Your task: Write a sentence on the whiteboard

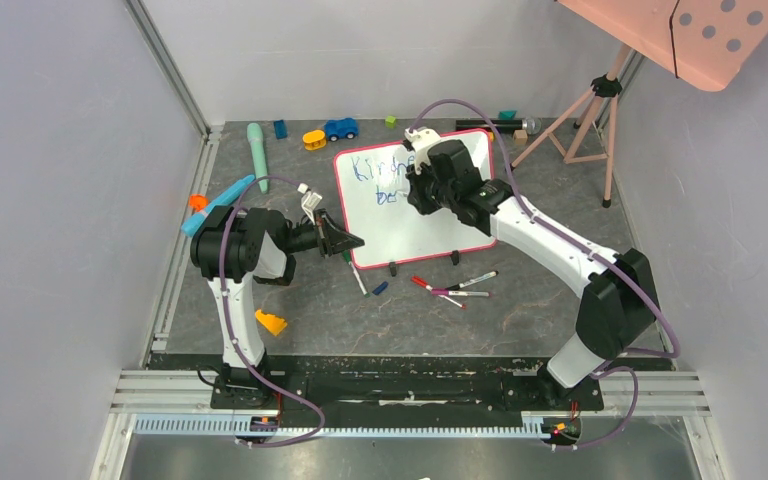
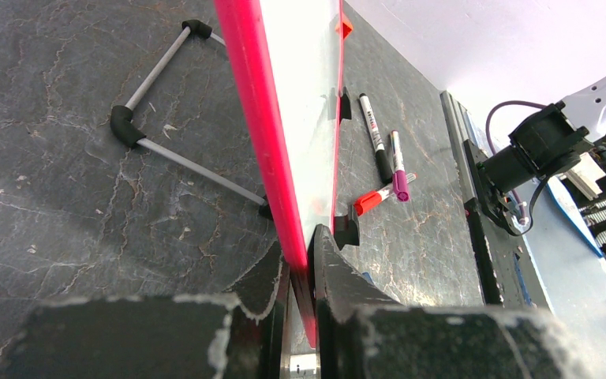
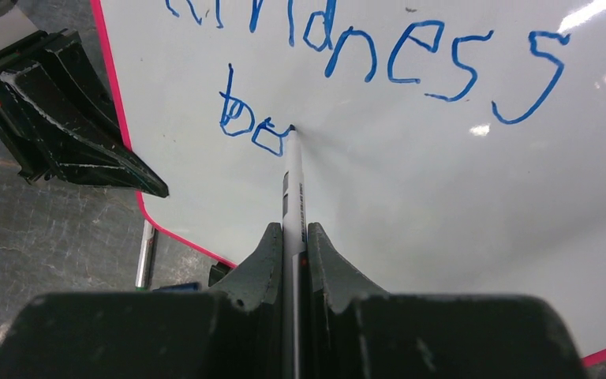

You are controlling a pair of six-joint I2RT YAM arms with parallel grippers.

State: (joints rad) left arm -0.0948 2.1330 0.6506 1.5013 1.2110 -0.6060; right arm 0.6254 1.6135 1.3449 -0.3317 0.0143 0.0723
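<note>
- Step in hand: the second line of the sentence (image 3: 410, 55). "Kindness" stands complete on the first line, and below it only "be" is written.
- Right gripper (image 3: 290, 245): clenched on a marker (image 3: 293, 181), whose barrel lies in the slot between the two fingers.
- Marker axis: in line with the gripper's fingers. Its tip points at the writing face and touches it just after the "e".
- Left gripper (image 2: 300, 260): pinched on the pink-red frame at the lower left corner of the whiteboard (image 2: 256, 118), bracing it.
- Position of the whiteboard: mid-table, ahead of both arms. It stands on its black clip feet and leans back on a rear wire stand (image 2: 166, 150).
- Orientation: the writing face points toward you and upward. The lines of text run across the table from left to right, and the long axis appears to follow them, though foreshortening makes this uncertain.
- Next move, as judged: start the following letter to the right of the "e" with light, even tip pressure, while your left grip stops the board from sliding.
- Loose markers (image 1: 455, 288) lie near the feet.
</note>
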